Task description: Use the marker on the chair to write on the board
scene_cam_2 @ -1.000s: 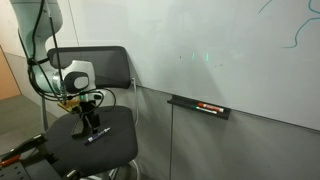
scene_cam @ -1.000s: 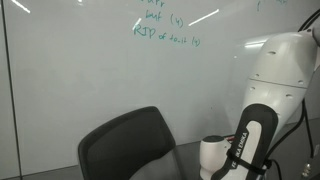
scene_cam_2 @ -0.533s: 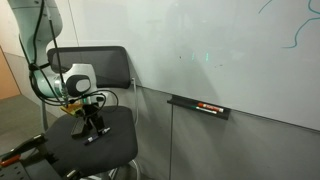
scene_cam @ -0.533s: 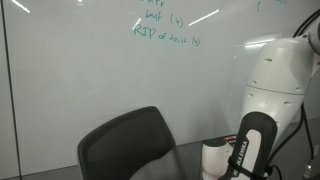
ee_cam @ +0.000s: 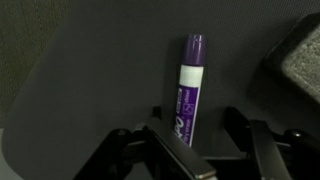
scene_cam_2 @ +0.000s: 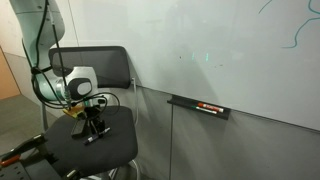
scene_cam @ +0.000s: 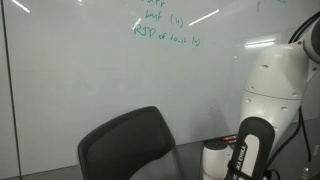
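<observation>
The marker has a white-and-purple body and a purple cap. It lies on the dark seat of the chair, whose curved backrest also shows in an exterior view. My gripper is open just above the seat. Its fingers straddle the near end of the marker, with the left finger close beside it and the right finger apart. In an exterior view the gripper hangs low over the seat with the marker under it. The white board with green writing stands behind the chair and also fills the wall in an exterior view.
A ledge on the wall carries markers. The robot's white arm stands beside the chair. A grey padded object sits at the right edge of the wrist view.
The gripper has moved a little lower and sideways over the seat, toward the marker. The marker has not moved.
</observation>
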Robot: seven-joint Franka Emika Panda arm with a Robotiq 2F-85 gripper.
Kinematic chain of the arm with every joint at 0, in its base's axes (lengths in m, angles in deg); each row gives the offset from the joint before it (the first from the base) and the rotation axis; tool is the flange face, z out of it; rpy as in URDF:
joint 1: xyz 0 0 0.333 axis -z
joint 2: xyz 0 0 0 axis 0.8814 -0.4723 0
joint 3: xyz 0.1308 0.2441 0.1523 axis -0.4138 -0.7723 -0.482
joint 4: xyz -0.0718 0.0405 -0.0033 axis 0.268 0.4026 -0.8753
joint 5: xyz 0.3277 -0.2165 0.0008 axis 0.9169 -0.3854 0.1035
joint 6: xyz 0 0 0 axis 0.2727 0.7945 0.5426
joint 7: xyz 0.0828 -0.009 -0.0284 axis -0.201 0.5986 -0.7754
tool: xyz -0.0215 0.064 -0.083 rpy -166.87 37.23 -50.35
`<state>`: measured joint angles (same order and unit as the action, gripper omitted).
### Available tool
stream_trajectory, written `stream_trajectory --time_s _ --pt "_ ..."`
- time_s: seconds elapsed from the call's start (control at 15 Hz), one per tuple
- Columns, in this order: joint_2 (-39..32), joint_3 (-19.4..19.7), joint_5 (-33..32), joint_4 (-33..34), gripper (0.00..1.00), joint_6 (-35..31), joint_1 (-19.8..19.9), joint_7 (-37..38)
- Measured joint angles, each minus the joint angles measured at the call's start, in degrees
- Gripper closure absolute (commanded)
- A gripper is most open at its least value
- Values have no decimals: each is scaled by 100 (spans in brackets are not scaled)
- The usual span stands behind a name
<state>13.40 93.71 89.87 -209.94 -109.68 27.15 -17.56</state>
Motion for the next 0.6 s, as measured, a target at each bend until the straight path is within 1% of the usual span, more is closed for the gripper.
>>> stream_trajectory --time_s 0.13,0.27,0.33,0.47,0.6 --pt "0 0 0 0 80 -27 0 0" --pt "2 4 0 0 93 -37 -3 0" --pt "3 6 0 0 95 -38 -4 0" --pt "3 13 0 0 91 -38 -4 0" --pt "8 18 0 0 91 -26 -4 -4"
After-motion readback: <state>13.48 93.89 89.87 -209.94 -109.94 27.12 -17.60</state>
